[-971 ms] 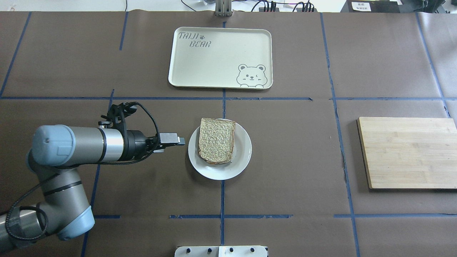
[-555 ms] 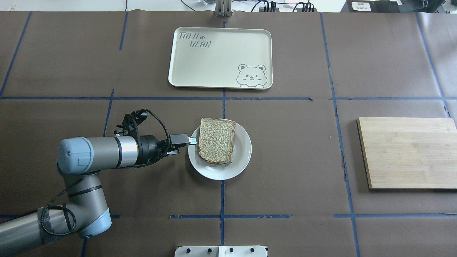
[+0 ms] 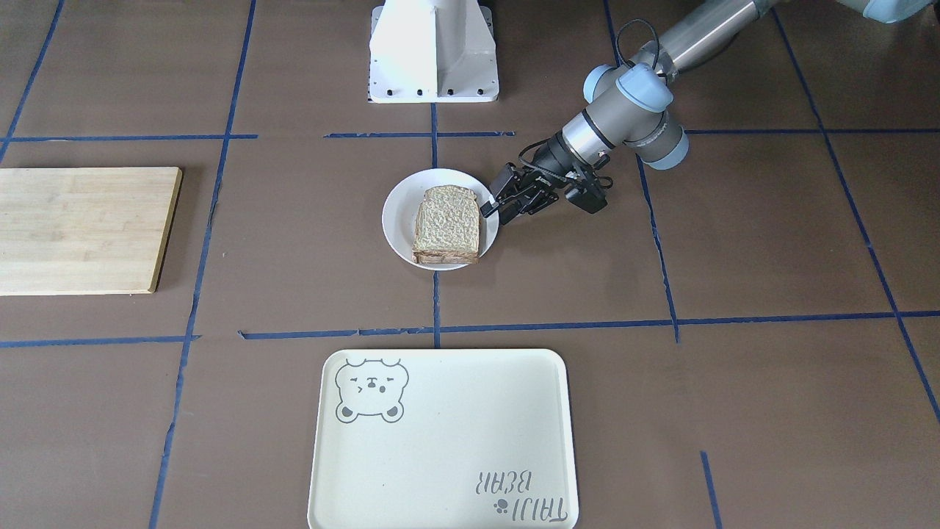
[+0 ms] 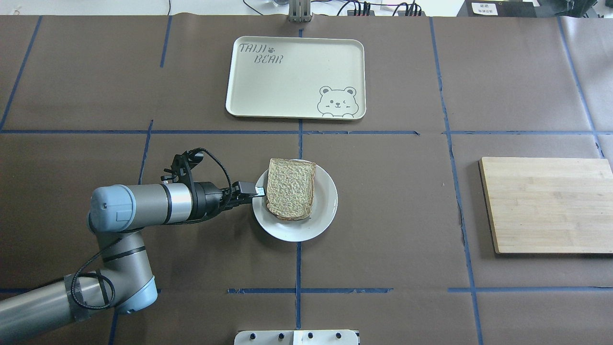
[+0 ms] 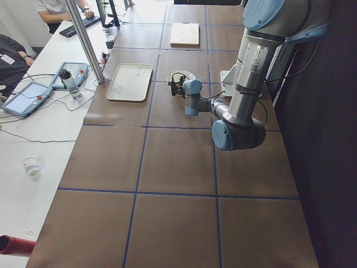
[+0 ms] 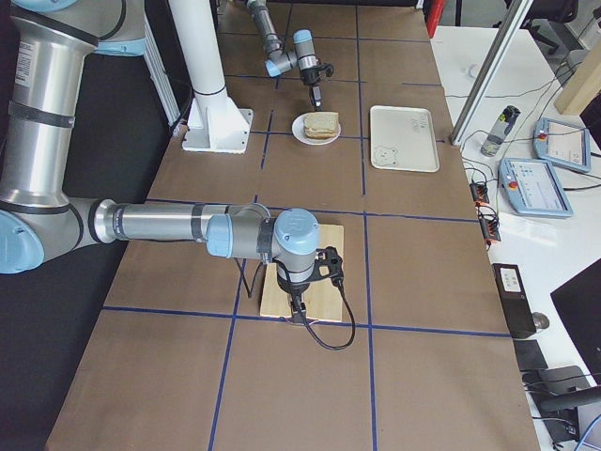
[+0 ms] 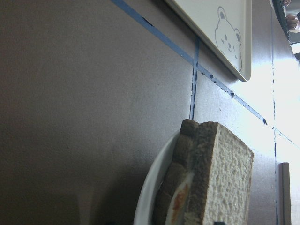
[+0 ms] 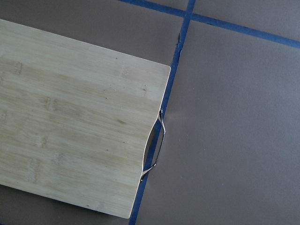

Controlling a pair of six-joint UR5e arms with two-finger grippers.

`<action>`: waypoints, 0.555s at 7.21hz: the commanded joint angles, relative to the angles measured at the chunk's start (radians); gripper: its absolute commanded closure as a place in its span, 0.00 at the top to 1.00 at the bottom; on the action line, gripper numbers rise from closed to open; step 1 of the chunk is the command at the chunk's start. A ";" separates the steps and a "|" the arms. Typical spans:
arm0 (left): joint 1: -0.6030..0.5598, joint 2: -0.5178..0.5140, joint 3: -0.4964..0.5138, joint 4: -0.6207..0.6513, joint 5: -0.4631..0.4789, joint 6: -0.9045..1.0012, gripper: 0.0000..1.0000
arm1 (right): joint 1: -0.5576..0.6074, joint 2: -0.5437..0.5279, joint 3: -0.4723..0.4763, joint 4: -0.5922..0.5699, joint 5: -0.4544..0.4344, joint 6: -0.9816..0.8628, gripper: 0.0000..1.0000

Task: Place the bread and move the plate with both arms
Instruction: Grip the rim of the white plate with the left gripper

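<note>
Bread and plate at mid-surface: the bread (image 4: 291, 189) lies face up on the plate (image 4: 328, 197), stacked on a second slice (image 7: 174, 187) that the overhead view almost hides. The left wrist camera shows white and orange filling between them and cuts the plate off. The left pincer (image 4: 259, 191) is at the plate's rim; it is half open and closing. The right pincer (image 6: 300, 315), seen only from afar over a cutting board (image 4: 548, 203), is unclear; whether it is spread or pinching cannot be told. Blue tape grids the brown surface (image 4: 392, 215); a bear-print tray (image 4: 287, 81) lies beyond the plate. A white bench (image 5: 39, 139) with tablets (image 5: 26, 96) runs alongside.
</note>
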State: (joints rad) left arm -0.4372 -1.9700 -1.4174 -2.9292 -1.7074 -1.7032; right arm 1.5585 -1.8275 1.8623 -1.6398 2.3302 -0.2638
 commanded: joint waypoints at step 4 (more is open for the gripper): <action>0.002 -0.026 0.049 -0.013 0.000 -0.033 0.23 | 0.000 0.001 0.000 0.000 -0.002 0.001 1.00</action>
State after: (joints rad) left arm -0.4360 -1.9947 -1.3733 -2.9414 -1.7073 -1.7353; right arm 1.5585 -1.8270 1.8623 -1.6398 2.3288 -0.2625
